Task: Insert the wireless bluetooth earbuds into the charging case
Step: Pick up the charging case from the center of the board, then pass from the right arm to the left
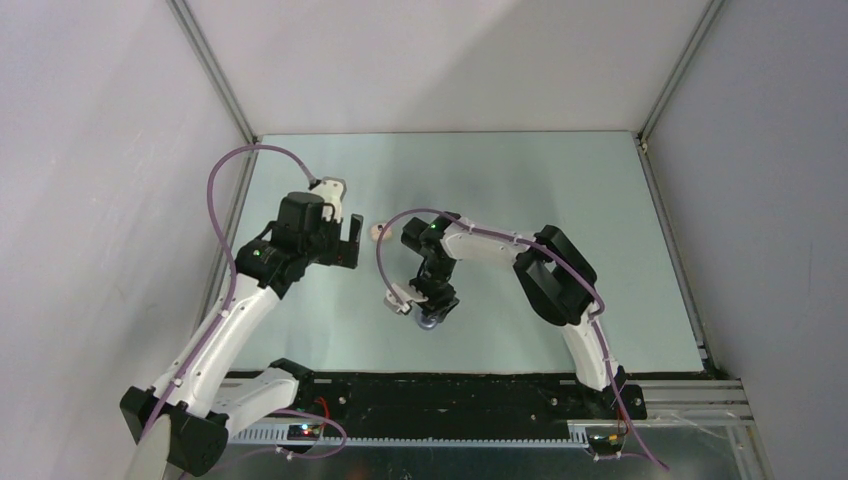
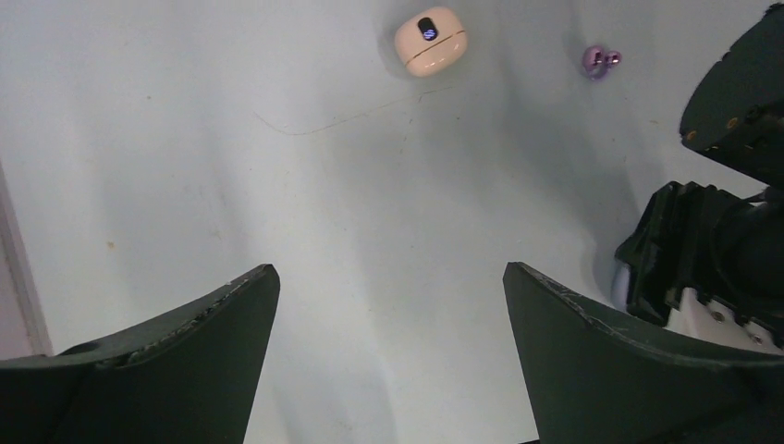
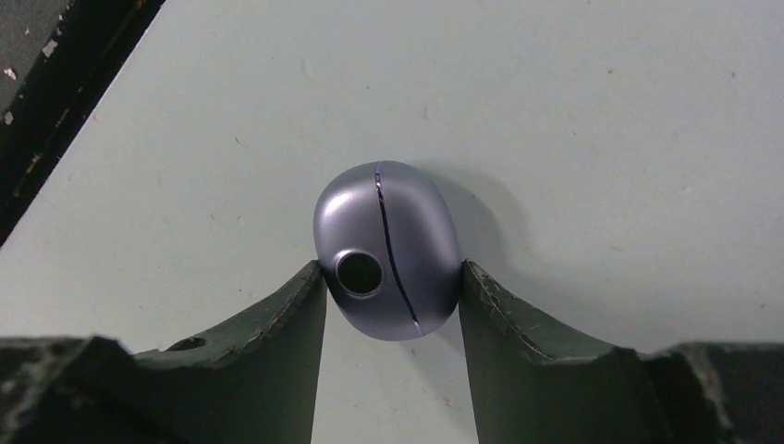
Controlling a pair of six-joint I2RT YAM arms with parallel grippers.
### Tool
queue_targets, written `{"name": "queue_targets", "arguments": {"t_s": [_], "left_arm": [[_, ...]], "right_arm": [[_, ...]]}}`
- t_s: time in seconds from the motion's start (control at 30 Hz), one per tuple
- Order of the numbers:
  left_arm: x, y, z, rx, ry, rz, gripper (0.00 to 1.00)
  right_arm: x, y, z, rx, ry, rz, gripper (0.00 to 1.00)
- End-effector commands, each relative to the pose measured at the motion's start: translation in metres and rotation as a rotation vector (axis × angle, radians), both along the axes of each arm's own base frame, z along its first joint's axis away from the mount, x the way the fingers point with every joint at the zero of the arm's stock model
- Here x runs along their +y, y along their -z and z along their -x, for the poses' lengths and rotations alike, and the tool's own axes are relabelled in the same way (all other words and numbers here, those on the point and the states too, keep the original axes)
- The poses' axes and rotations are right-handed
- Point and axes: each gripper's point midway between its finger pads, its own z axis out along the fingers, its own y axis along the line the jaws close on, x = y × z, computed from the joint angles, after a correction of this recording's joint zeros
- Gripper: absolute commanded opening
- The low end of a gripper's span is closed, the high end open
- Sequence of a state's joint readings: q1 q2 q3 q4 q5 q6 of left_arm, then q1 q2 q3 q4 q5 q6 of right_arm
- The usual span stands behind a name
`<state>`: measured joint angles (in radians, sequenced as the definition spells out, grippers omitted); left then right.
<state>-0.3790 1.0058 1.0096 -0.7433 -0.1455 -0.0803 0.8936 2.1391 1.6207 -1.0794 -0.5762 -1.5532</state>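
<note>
Your right tool (image 3: 393, 282) is clenched around a shut lilac-grey case (image 3: 386, 217) on the tabletop (image 3: 601, 111), your left tool (image 2: 388, 271) hangs released, and a purple earbud (image 2: 599, 61) lies loose near a closed cream case (image 2: 430, 40), so insertion looks barely begun.

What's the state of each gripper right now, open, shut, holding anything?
Left gripper: open, nothing between its fingers.
Right gripper: closed on the purple-grey charging case, which rests on the table.

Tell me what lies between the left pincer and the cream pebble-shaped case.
Nothing but bare pale table with a faint curved scratch; the left wrist view shows that stretch from the open left pincer up to the cream pebble-shaped case.
</note>
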Motion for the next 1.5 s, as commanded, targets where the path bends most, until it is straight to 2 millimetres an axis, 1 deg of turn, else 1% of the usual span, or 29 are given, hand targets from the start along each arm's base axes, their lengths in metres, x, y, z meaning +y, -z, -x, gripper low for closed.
{"name": "queue_targets", "arguments": {"t_s": [0.0, 0.03, 0.07, 0.1, 0.13, 0.17, 0.2, 0.23, 0.27, 0.3, 0.33, 0.37, 0.4, 0.43, 0.47, 0.5, 0.53, 0.57, 0.63, 0.7, 0.73, 0.8, 1.03, 1.07, 1.1, 1.13, 1.27, 1.3, 1.47], "left_arm": [[-0.015, -0.023, -0.01, -0.062, 0.038, 0.096, 0.97], [-0.016, -0.025, -0.016, -0.065, 0.03, 0.121, 0.95], [-0.023, -0.027, -0.019, -0.058, 0.048, 0.153, 0.94], [-0.028, -0.031, -0.022, -0.059, 0.061, 0.198, 0.92], [-0.032, -0.034, -0.027, -0.061, 0.067, 0.219, 0.91], [-0.038, -0.04, -0.031, -0.073, 0.086, 0.256, 0.89], [-0.043, -0.044, -0.035, -0.08, 0.102, 0.277, 0.88], [-0.054, -0.053, -0.038, -0.099, 0.146, 0.325, 0.86], [-0.062, -0.061, -0.041, -0.113, 0.177, 0.354, 0.85], [-0.078, -0.075, -0.041, -0.141, 0.26, 0.419, 0.84], [-0.087, -0.084, -0.042, -0.161, 0.307, 0.454, 0.83], [-0.106, -0.102, -0.036, -0.189, 0.415, 0.531, 0.83], [-0.117, -0.119, -0.039, -0.234, 0.469, 0.583, 0.82], [-0.132, -0.13, -0.027, -0.226, 0.579, 0.646, 0.8], [-0.141, -0.144, -0.028, -0.251, 0.626, 0.694, 0.79], [-0.151, -0.15, -0.017, -0.233, 0.715, 0.732, 0.78], [-0.158, -0.158, -0.016, -0.242, 0.761, 0.748, 0.77], [-0.164, -0.161, -0.009, -0.231, 0.818, 0.758, 0.77], [-0.171, -0.166, -0.007, -0.235, 0.871, 0.752, 0.77], [-0.176, -0.165, -0.009, -0.217, 0.898, 0.755, 0.77], [-0.177, -0.169, -0.008, -0.214, 0.915, 0.757, 0.77], [-0.179, -0.169, -0.009, -0.189, 0.93, 0.762, 0.76], [-0.187, -0.16, -0.021, -0.138, 0.913, 0.777, 0.72], [-0.188, -0.159, -0.022, -0.135, 0.913, 0.779, 0.71], [-0.189, -0.158, -0.024, -0.13, 0.908, 0.781, 0.69], [-0.19, -0.157, -0.024, -0.127, 0.906, 0.783, 0.69], [-0.193, -0.156, -0.026, -0.124, 0.912, 0.796, 0.61], [-0.193, -0.157, -0.025, -0.122, 0.918, 0.801, 0.56], [-0.195, -0.155, -0.021, -0.115, 0.937, 0.817, 0.47]], "right_arm": [[-0.005, -0.023, -0.011, -0.033, 0.146, 0.009, 0.31], [-0.006, -0.03, -0.022, -0.037, 0.222, -0.005, 0.3], [-0.006, -0.048, -0.028, -0.056, 0.27, -0.041, 0.29], [-0.007, -0.058, -0.04, -0.054, 0.369, -0.06, 0.29], [-0.012, -0.079, -0.052, -0.075, 0.436, -0.104, 0.28], [-0.011, -0.092, -0.06, -0.076, 0.524, -0.135, 0.28], [-0.02, -0.113, -0.071, -0.1, 0.592, -0.18, 0.27], [-0.02, -0.128, -0.081, -0.112, 0.677, -0.221, 0.27], [-0.029, -0.149, -0.088, -0.14, 0.733, -0.271, 0.27], [-0.03, -0.163, -0.099, -0.165, 0.811, -0.317, 0.24], [-0.038, -0.183, -0.103, -0.192, 0.859, -0.364, 0.24], [-0.039, -0.197, -0.113, -0.217, 0.921, -0.413, 0.24], [-0.047, -0.216, -0.117, -0.242, 0.961, -0.464, 0.25], [-0.049, -0.237, -0.122, -0.264, 1.011, -0.531, 0.25], [-0.053, -0.244, -0.125, -0.271, 1.039, -0.557, 0.26], [-0.054, -0.262, -0.129, -0.286, 1.073, -0.615, 0.26], [-0.055, -0.269, -0.131, -0.294, 1.088, -0.64, 0.27], [-0.056, -0.282, -0.133, -0.308, 1.112, -0.684, 0.27], [-0.055, -0.299, -0.136, -0.327, 1.134, -0.742, 0.27], [-0.051, -0.311, -0.136, -0.342, 1.138, -0.785, 0.26], [-0.05, -0.317, -0.137, -0.352, 1.142, -0.806, 0.26], [-0.046, -0.323, -0.136, -0.369, 1.134, -0.827, 0.26], [-0.032, -0.334, -0.123, -0.382, 1.08, -0.879, 0.26], [-0.031, -0.339, -0.12, -0.389, 1.07, -0.901, 0.26], [-0.028, -0.337, -0.117, -0.392, 1.059, -0.903, 0.26], [-0.029, -0.343, -0.116, -0.402, 1.054, -0.926, 0.26], [-0.025, -0.346, -0.11, -0.414, 1.036, -0.944, 0.25], [-0.025, -0.347, -0.11, -0.418, 1.039, -0.946, 0.24], [-0.024, -0.352, -0.111, -0.425, 1.053, -0.976, 0.23]]}}
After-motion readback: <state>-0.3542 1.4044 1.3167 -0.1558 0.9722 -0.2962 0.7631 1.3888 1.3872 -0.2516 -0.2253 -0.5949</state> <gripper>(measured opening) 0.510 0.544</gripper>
